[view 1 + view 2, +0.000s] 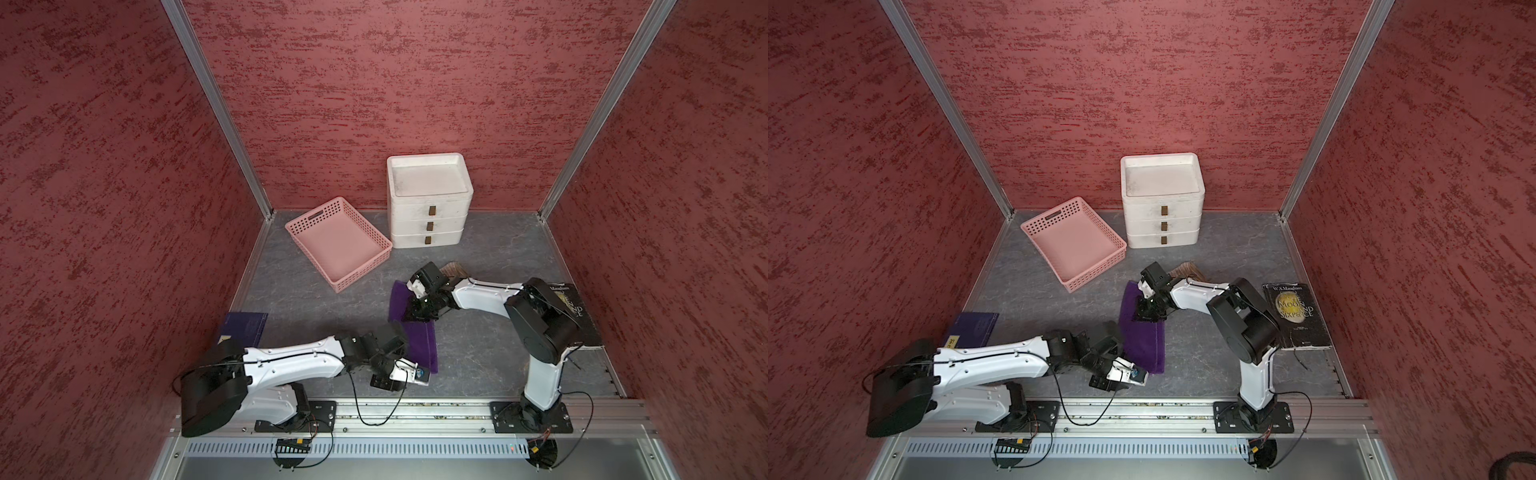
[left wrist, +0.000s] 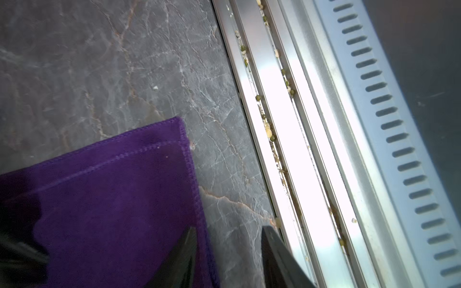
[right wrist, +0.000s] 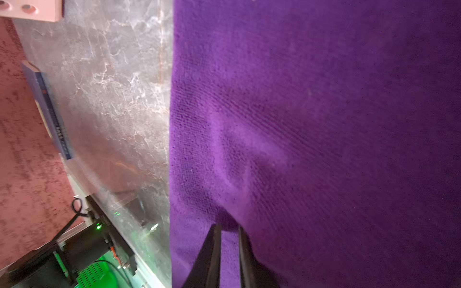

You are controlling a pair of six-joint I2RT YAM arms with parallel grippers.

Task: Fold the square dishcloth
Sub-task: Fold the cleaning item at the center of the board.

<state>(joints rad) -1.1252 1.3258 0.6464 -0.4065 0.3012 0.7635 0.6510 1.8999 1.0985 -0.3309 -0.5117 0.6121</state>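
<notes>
- The purple dishcloth (image 1: 420, 347) lies as a narrow rectangle on the grey table (image 1: 490, 357), just below the centre in both top views.
- The right gripper (image 3: 229, 225) is on the cloth's upper half, jaws narrow and slightly apart over a raised pucker of fabric.
- The left gripper (image 2: 228, 232) is at the cloth's lower edge, jaws apart and holding nothing.
- A pink basket (image 1: 364, 270) and a white drawer unit (image 1: 428, 226) sit above the cloth in the frame.
</notes>
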